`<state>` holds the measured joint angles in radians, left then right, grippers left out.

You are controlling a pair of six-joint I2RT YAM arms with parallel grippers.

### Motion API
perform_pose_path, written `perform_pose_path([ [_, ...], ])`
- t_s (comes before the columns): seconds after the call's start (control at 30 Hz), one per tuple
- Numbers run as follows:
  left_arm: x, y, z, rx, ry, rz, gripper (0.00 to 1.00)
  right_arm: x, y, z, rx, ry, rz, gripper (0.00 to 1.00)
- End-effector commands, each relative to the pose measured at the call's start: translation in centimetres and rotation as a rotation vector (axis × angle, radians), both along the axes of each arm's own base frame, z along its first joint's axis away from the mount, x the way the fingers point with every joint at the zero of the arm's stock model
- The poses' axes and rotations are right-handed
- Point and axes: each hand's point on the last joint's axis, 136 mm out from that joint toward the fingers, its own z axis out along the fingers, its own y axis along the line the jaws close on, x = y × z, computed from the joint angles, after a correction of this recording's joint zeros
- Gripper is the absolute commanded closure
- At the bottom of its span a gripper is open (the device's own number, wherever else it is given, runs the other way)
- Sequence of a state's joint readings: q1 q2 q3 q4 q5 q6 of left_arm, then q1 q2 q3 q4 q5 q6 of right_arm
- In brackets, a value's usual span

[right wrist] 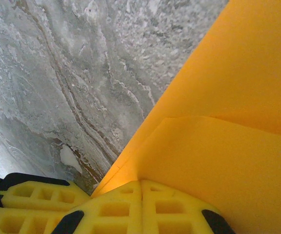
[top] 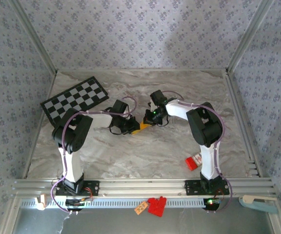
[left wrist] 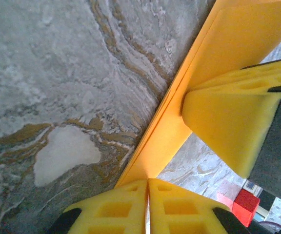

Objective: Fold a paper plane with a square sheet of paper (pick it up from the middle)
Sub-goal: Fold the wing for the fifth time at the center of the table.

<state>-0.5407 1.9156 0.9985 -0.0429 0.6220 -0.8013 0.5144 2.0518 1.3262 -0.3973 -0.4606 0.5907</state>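
Observation:
The square sheet of paper (top: 143, 128) is orange-yellow, folded into layers and held just above the marble table (top: 130, 156) at its middle. In the left wrist view the folded paper (left wrist: 174, 136) runs up to the right from my left gripper (left wrist: 149, 181), whose jaws are still slightly open at its lower corner. My right gripper's yellow fingers (left wrist: 228, 122) pinch the same sheet further along. In the right wrist view the paper (right wrist: 228, 126) shows a crease and overlapping layers, with my right gripper (right wrist: 141, 183) shut on its edge. The left gripper's fingers (right wrist: 28, 204) sit at the bottom left there.
A black-and-white checkered board (top: 76, 100) lies at the back left. A small red block (top: 194, 162) sits near the right arm's base, also seen as the red block (left wrist: 245, 204). Patterned walls enclose the table on three sides.

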Motion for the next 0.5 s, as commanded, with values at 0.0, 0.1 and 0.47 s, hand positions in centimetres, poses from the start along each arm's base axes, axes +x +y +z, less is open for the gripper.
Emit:
perform_pose_path([
  [0.0,-3.0,3.9,-3.6,0.124,0.124,0.035,0.89,-4.0,-6.1,-7.5,-0.311,0.174,-0.019,0.97],
  [0.1,-3.6,4.5,-3.7,0.119,0.130,0.040,0.89,-4.1,-6.3,-7.6,-0.318,0.180,-0.017,0.97],
  [0.47,-5.1,5.7,-2.0,0.136,0.100,-0.007,0.90,-3.8,-6.0,-7.4,-0.307,0.169,-0.021,0.97],
])
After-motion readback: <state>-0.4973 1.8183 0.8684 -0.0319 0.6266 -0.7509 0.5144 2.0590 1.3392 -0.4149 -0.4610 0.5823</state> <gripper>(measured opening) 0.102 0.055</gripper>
